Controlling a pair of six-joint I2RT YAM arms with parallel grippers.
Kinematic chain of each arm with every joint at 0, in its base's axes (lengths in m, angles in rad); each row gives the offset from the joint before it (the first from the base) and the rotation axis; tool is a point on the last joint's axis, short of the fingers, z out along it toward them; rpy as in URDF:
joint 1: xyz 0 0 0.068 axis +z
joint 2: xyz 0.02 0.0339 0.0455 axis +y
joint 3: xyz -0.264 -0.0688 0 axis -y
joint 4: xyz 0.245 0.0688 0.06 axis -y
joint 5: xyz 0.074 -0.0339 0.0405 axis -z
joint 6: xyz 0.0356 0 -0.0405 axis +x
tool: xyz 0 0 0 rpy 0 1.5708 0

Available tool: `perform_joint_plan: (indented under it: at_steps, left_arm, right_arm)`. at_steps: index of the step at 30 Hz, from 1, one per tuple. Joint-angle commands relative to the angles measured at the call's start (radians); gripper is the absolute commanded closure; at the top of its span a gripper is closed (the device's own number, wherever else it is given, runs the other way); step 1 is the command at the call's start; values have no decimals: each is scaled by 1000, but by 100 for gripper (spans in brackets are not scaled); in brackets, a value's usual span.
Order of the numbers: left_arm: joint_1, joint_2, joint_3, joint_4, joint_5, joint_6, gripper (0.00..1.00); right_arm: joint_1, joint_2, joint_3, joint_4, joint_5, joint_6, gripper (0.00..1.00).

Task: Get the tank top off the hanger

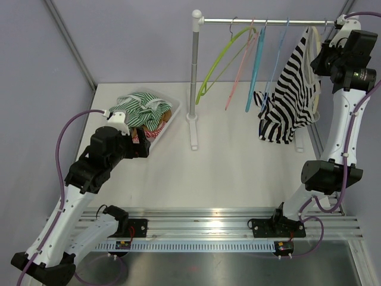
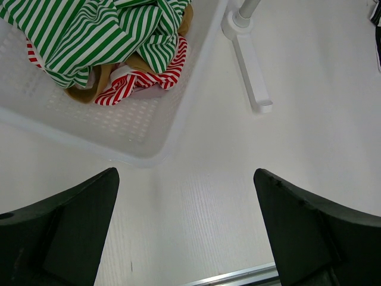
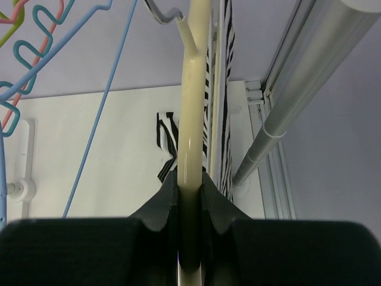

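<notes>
A black-and-white striped tank top point(image 1: 292, 98) hangs from a cream hanger point(image 1: 314, 42) at the right end of the rail point(image 1: 268, 21). My right gripper point(image 1: 324, 59) is raised beside it and shut on the cream hanger's arm point(image 3: 191, 119); the striped cloth point(image 3: 226, 137) shows just behind that arm in the right wrist view. My left gripper point(image 1: 146, 146) is open and empty, high over the table next to a white basket point(image 1: 169, 116). In the left wrist view its fingers point(image 2: 65, 226) frame bare table.
Empty green point(image 1: 223, 56), pink point(image 1: 243, 65), teal point(image 1: 256, 65) and blue point(image 1: 277, 56) hangers hang on the rail. The rack's post point(image 1: 195, 65) and foot point(image 2: 253, 71) stand mid-table. The basket point(image 2: 137, 128) holds green-striped point(image 2: 101, 36) and red-striped point(image 2: 146, 80) clothes.
</notes>
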Motion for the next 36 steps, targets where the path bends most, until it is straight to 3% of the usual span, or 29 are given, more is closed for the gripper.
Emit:
perform_joint_plan:
  at_steps: [1,10,22,25,30,33,36]
  left_arm:
    - [-7,-10,-9,56,-2,20,1]
    - [-7,-9,-11,54,-1,20,1]
    - [-7,0,14,44,-2,11,1]
    - [-7,8,33,36,9,3,1]
    - [-8,25,73,30,30,-11,1]
    - [-8,34,102,24,48,-26,1]
    - [-20,46,159,19,76,-46,1]
  right_arm:
    - [-1,-25,67,17,-50,20,100]
    - [0,-77,164,31,-184,103,100]
    - [0,-169,142,-81,-168,209,100]
    - [-1,-209,83,-130,-173,209,100]
    - [-1,-329,-63,-67,-170,223,100]
    - [-1,-350,-68,-139,-167,233,100]
    - [0,-430,-176,-176,-141,258,100]
